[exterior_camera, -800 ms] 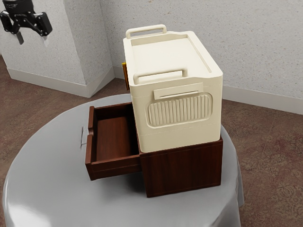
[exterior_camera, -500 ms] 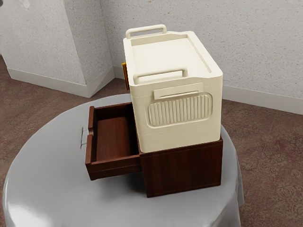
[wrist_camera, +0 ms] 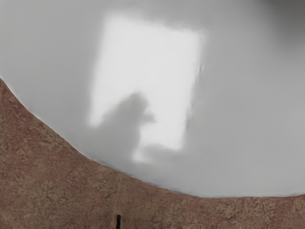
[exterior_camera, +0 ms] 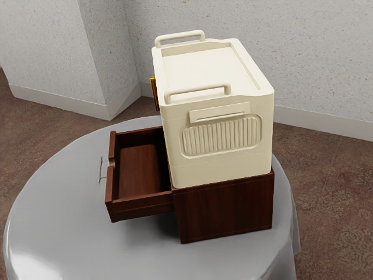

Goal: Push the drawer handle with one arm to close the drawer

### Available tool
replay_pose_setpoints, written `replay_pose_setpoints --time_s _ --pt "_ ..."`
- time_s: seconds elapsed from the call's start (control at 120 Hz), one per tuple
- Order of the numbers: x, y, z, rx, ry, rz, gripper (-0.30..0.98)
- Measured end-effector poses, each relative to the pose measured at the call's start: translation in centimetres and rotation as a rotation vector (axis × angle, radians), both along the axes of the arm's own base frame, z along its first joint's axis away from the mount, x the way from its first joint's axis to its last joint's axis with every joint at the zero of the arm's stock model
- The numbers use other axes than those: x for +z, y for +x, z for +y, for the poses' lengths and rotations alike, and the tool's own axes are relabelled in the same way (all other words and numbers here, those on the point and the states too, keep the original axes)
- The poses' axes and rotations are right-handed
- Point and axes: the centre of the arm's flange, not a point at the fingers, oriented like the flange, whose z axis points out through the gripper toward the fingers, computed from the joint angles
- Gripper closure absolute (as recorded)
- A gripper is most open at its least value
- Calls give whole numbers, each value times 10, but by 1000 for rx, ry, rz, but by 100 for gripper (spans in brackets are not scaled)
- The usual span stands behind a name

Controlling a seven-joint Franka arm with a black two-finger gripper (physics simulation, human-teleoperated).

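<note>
In the exterior view, the dark wooden cabinet [exterior_camera: 224,210] stands on the round grey desk [exterior_camera: 64,233] with a cream box [exterior_camera: 221,170] on top of it, and the drawer [exterior_camera: 143,205] I am to close juts out open from the cabinet toward the exterior view's left, its thin handle [exterior_camera: 101,169] on the face away from the cabinet. In the wrist view, I look over the desk's curved edge, with a bright patch and a dark shadow on its surface and patterned floor [wrist_camera: 52,186] beyond; I cannot tell whether my jaws are released or clenched.
</note>
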Motion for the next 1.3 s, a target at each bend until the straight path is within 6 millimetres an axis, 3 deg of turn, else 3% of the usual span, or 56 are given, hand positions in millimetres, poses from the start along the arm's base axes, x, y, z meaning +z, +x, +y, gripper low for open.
replay_pose_setpoints --time_s 0.108,0.2,0.308,0.417,0.608,0.667,0.733,0.817,0.95,1.3 --pt "-70 39 33 45 11 104 2" --pt "-92 60 46 46 44 78 2" --pt "-90 86 40 -171 82 -69 2" --pt "-79 96 41 -368 96 -195 2" --pt "-73 114 17 -876 186 -230 3" --pt "-82 113 19 -983 175 -224 3" --pt "-102 98 31 -1051 123 -230 3" --pt "-110 91 32 -1158 100 -241 3" --pt "-112 92 28 -1294 65 -274 3" --pt "-111 99 23 -1428 -18 -382 2"
